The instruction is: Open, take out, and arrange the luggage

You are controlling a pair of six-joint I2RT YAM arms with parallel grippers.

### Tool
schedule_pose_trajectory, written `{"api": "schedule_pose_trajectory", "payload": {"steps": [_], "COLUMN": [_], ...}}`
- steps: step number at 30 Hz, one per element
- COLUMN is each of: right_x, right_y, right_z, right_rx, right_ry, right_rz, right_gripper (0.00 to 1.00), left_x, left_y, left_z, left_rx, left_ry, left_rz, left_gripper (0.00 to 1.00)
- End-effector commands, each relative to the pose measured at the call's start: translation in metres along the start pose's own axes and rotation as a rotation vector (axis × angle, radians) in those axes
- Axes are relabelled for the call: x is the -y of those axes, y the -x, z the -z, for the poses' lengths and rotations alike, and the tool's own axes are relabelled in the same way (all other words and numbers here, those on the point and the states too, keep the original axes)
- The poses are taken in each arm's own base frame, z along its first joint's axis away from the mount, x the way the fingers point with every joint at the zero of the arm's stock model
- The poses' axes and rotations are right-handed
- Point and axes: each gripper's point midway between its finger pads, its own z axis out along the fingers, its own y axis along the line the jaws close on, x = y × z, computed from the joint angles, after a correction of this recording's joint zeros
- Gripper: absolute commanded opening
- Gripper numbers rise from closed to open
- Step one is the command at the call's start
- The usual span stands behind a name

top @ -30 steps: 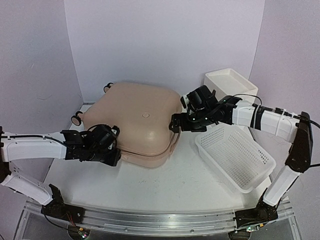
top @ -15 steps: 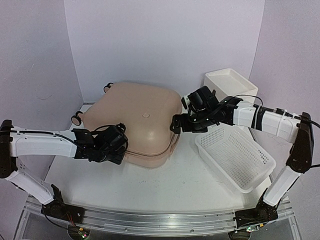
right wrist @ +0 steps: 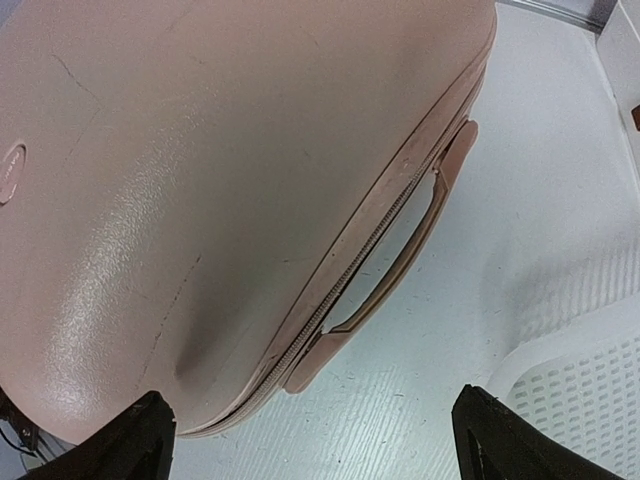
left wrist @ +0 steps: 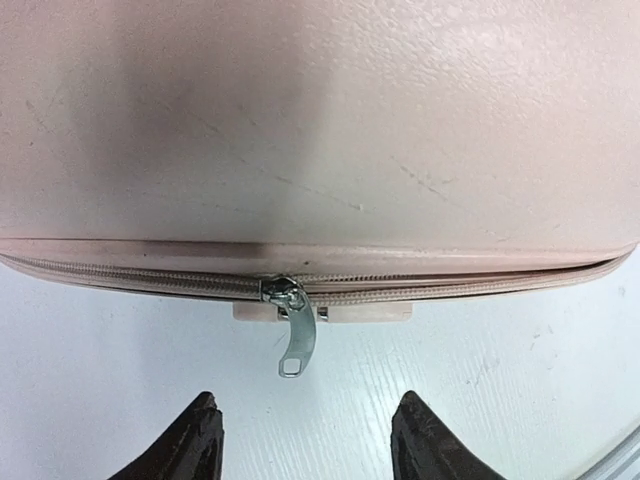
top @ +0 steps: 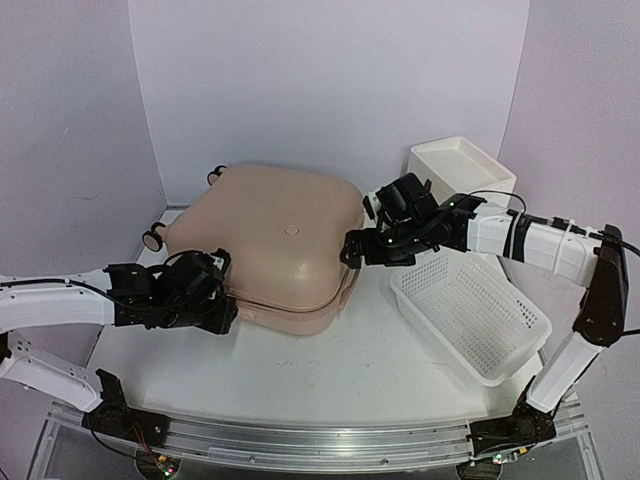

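The pale-pink luggage (top: 275, 245) lies flat and closed on the white table, wheels at its far left. My left gripper (top: 222, 312) is open at its front left edge. In the left wrist view the silver zipper pull (left wrist: 292, 338) hangs from the zipped seam, just beyond my open left gripper (left wrist: 305, 440) and apart from it. My right gripper (top: 350, 250) is open at the luggage's right side. In the right wrist view the pink side handle (right wrist: 400, 255) lies between the wide-open fingers (right wrist: 490, 440), untouched.
A white perforated basket (top: 470, 312) sits on the table right of the luggage, under my right arm. A white bin (top: 460, 165) stands behind it at the back right. Purple walls close in the back and sides.
My left arm reached right along the luggage's front edge, then pulled back left to the zipper pull. My right arm has held still.
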Motion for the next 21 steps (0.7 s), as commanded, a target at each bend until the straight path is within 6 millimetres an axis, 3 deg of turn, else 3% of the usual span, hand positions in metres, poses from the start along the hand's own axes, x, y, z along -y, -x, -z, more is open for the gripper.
{"api": "schedule_pose_trajectory", "payload": {"steps": [1, 8, 21], "right_x": [-0.015, -0.015, -0.017], "right_y": [0.018, 0.017, 0.015], "right_z": [0.019, 0.021, 0.019], "right_rx": [0.074, 0.076, 0.070], "right_ry": [0.069, 0.075, 0.086], "right_rz": [-0.011, -0.022, -0.026], "right_gripper": [0.98, 0.98, 0.98], "left_x": [-0.003, 0.000, -0.003], "left_y": [0.001, 0.008, 0.020], "left_z": [-0.001, -0.015, -0.031], "left_rx": [-0.009, -0.028, -0.014], "left_ry": [0.004, 0.052, 0.147], "left_rz": [0.010, -0.046, -0.103], "left_gripper": [0.51, 0.39, 0.34]}}
